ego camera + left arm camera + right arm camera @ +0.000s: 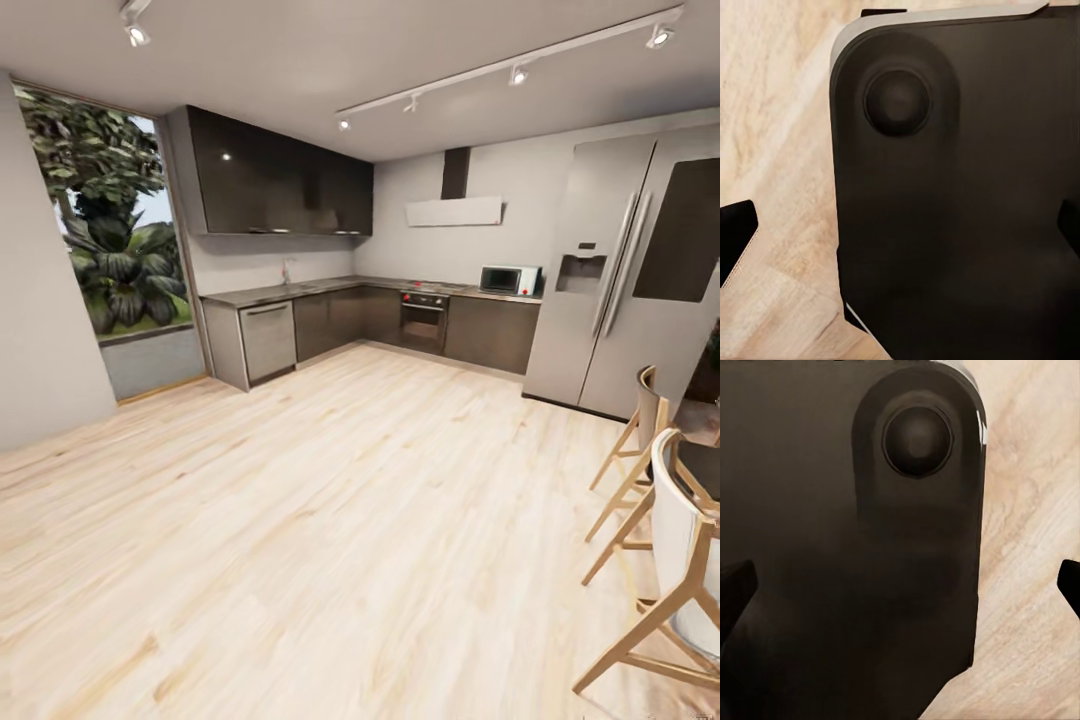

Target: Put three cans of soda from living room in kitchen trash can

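Pale wood planking (330,520) is spread across an open kitchen, with dark base cabinets (340,320) run along two walls under a worktop, a built-in oven (424,320) set among them, a microwave (508,279) stood on the counter, and a tall steel fridge (625,280) placed at the right. Wooden stools (655,520) are drawn up at the right edge of the head view, beside what is judged to be a table, and a large window (110,240) onto greenery is seen at the left. No soda can and no copper bin can be made out here; the bin is expected somewhere in this room but cannot be located, and the cans are judged to be in the living room, so the task is taken to be at a travelling stage. In each wrist view a black base panel (960,217) of the robot is seen close below the camera, which suggests the arms are hung down at the sides for driving. The left gripper (900,229) is shown with its dark fingertips (736,232) at opposite edges, spread wide with nothing between them; the right gripper (900,585) is likewise held apart and empty. No container with visible contents is presented.
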Motion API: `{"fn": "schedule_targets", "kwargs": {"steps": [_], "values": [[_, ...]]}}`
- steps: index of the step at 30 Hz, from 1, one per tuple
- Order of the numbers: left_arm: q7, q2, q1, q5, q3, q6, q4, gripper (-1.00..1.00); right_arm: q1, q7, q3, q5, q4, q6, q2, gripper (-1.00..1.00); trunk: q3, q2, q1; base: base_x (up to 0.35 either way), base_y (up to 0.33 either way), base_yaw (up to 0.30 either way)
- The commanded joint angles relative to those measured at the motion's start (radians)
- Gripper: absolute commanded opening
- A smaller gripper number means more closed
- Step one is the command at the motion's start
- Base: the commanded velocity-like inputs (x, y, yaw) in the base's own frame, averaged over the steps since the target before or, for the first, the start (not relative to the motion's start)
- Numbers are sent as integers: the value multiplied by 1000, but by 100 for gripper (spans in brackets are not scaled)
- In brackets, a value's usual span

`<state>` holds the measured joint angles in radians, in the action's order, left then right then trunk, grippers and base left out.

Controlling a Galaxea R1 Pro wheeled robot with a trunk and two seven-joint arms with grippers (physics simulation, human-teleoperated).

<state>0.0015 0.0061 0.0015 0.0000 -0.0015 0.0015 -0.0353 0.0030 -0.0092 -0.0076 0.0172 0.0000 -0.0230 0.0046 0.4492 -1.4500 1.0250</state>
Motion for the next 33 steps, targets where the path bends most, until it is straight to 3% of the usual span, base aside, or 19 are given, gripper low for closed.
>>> {"fn": "schedule_targets", "kwargs": {"steps": [1,33], "values": [[0,0,0,0,0,0,0,100,0,0,0,0,0,0,0,100,-1,0,0,0,0,-252],[0,0,0,0,0,0,0,100,0,0,-11,1,0,0,0,100,-25,0,0,0,0,-253]]}}
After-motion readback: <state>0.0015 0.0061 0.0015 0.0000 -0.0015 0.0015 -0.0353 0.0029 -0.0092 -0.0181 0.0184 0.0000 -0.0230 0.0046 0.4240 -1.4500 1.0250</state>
